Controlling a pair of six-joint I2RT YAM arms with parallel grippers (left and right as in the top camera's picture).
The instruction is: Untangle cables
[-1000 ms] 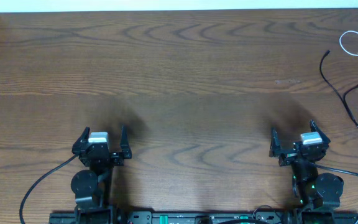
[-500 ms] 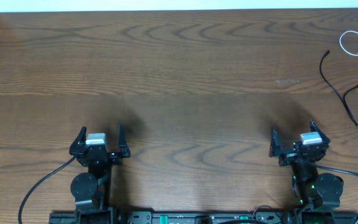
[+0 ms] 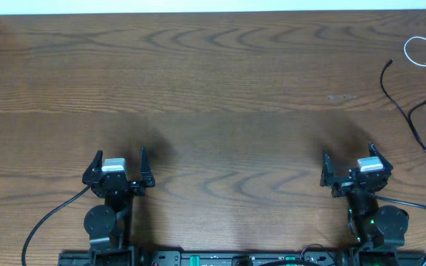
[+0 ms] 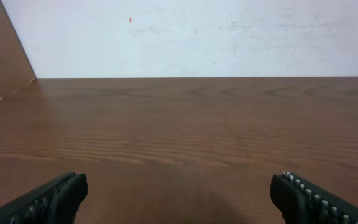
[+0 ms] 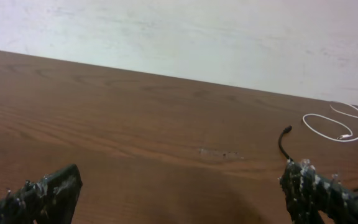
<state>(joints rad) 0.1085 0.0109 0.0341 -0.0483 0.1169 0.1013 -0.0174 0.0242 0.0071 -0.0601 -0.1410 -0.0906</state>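
Broadly, the wood-grain counter [image 3: 213, 96] fills the overhead view, with a white wall [image 4: 229, 37] rising at its far edge in both wrist views. At the near edge the two arms sit well apart from each other. The left pincer [image 3: 120, 154] points toward the far edge with its jaws spread wide and nothing between them; its wrist view shows only bare wood ahead of the two dark fingertips. The right pincer [image 3: 348, 151] is posed the same way, jaws wide apart and gripping nothing. Both cables lie ahead of the right pincer and off to its right, well apart from it and much farther still from the left pincer. The black cable [image 3: 382, 77] is the closer of the two: one plug end points toward the far edge, and the cord curves back toward the near side and out past the counter's right edge, with another short black end just beside it. The white cable [image 3: 406, 52] lies beyond the black one, coiled in a loose loop near the far right corner, and whether the two touch cannot be told.
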